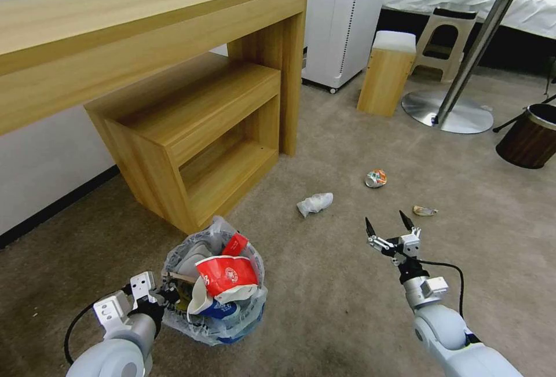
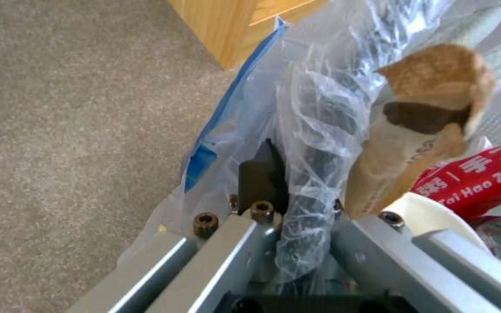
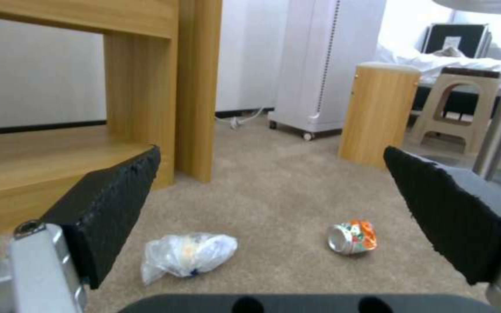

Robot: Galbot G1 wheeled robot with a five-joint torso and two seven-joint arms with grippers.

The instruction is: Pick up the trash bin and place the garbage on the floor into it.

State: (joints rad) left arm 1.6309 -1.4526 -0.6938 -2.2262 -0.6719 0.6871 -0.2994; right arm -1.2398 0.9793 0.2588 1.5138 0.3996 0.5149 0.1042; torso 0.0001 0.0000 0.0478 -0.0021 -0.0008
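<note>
Gripping the rim of the trash bin (image 1: 215, 299), the left gripper (image 1: 165, 295) is sitting low at the near left of the floor (image 1: 324, 284), its fingers (image 2: 262, 174) clamped on the bin's edge with the crinkly plastic bag (image 2: 314, 126) bunched between them. The bin is standing on the carpet just in front of the lower wooden shelf unit (image 1: 191, 139), close to that unit's near corner but apart from it, and it is brimming over: a red-and-white paper cup (image 1: 227, 275), a red wrapper (image 1: 234, 244) and a blue-white cup (image 1: 220, 308) are poking above the rim, and the wrist view is showing a torn brown paper piece (image 2: 419, 126) leaning beside the bag. The right gripper (image 1: 389, 227) is hovering over open carpet to the right of the bin, well apart from it, with its fingers (image 3: 111, 208) spread wide and holding nothing. Beyond it a bagged white wad (image 1: 315, 203) is lying on the carpet, a crushed can (image 1: 376, 178) is lying farther out and to the right, and a small tan scrap (image 1: 424, 211) is lying nearer the right side. Bare carpet is stretching around all three pieces, with clear room between them and the shelf unit. A brown bin with a metal rim (image 1: 530, 134) is standing at the far right edge, beside a round table base (image 1: 446, 112).
</note>
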